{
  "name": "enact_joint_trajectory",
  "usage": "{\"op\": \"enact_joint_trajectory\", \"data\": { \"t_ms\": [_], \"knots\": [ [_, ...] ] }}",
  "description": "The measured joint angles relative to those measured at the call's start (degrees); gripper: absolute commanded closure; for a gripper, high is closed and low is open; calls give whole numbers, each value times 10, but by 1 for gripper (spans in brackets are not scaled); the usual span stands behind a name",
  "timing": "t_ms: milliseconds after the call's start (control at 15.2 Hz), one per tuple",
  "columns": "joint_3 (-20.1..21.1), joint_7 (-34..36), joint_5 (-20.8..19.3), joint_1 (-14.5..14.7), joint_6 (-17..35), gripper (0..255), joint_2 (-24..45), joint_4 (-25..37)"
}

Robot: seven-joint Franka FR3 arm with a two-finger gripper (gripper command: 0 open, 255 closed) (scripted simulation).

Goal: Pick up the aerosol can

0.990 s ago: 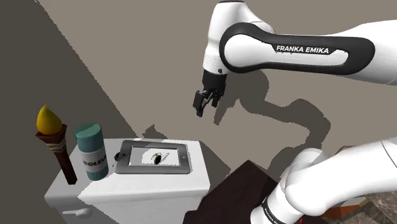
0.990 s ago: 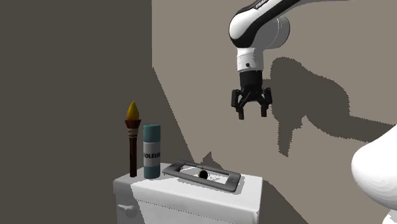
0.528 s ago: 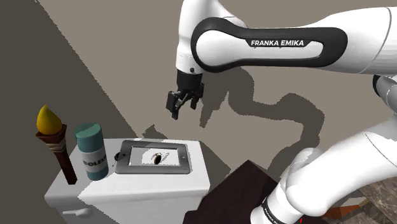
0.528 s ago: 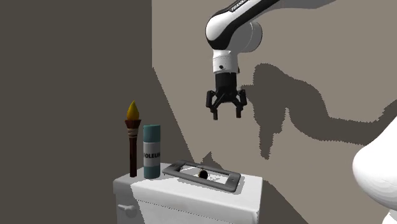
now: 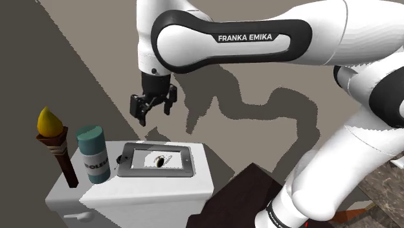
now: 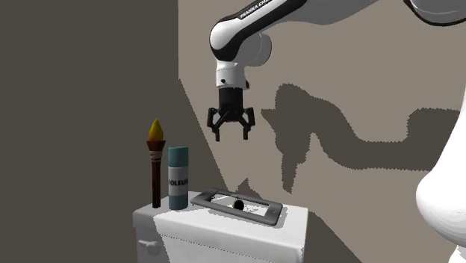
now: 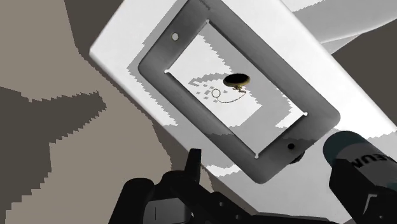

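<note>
Smooth matt aerosol can (image 5: 94, 155), smooth white cistern (image 5: 162, 189), matt grey tray (image 5: 158, 146).

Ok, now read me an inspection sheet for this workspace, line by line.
Surface: white toilet tank lid, carrying three things.
Job's things: aerosol can, teal with a white label, upright beside the torch, untouched.
Clutter: torch-shaped ornament with a yellow flame, upright; grey tray lying flat, a small dark object inside it.
Grippers: gripper open, empty, hovering well above the tray, off to one side of the can.
Cables: nothing seen.
Surroundings: bare grey-brown wall with the arm's shadow on it.
</note>
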Motion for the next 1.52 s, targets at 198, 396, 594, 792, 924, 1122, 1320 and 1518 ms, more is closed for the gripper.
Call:
{"op": "enact_joint_trajectory", "data": {
  "t_ms": [198, 396, 594, 792, 924, 1122, 1320, 1518],
  "knots": [
    [22, 41, -22, 14, -3, 0, 57, 56],
    [37, 78, -54, 33, -19, 0, 128, 137],
    [48, 114, -85, 62, -33, 0, 194, 210],
    [51, 146, -124, 104, -64, 0, 275, 315],
    [50, 156, -140, 125, -77, 0, 312, 364],
    [49, 163, -143, 128, -59, 0, 318, 351],
    [49, 164, -142, 123, -35, 0, 316, 325],
    [48, 165, -143, 121, -23, 255, 316, 313]
  ]
}}
